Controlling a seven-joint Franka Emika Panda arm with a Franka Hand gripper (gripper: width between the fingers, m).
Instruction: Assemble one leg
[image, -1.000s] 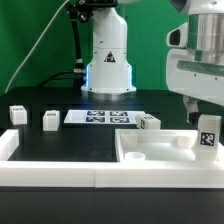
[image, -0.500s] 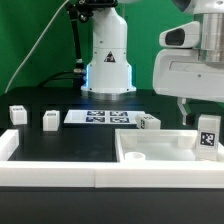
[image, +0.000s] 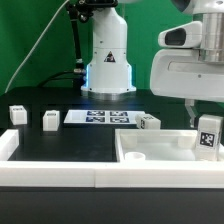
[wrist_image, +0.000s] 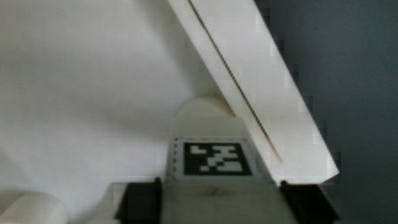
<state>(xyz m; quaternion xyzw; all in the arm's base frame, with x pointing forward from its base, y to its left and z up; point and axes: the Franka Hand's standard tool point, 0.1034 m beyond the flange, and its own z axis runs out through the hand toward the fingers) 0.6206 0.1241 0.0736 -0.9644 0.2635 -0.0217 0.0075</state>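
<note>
My gripper (image: 206, 124) is closing on a leg (image: 208, 137), a small white upright block with a square marker tag on its face. The leg stands upright at the exterior view's right, in the right end of the large white tray-like part (image: 150, 146). In the wrist view the leg (wrist_image: 217, 160) sits between my two dark fingers (wrist_image: 150, 200), above the tray's white floor and beside its raised rim (wrist_image: 249, 80).
Three more small tagged blocks stand on the black table: two at the left (image: 17, 114) (image: 50, 120) and one behind the tray (image: 149, 122). The marker board (image: 103, 117) lies in the middle. A low white wall (image: 60, 178) runs along the front. The robot base (image: 107, 60) stands behind.
The wrist's body has shifted toward the exterior view's left. The gripper, wide open before, is now closing on the leg, which has stayed at nearly the same place, perhaps a touch lower.
</note>
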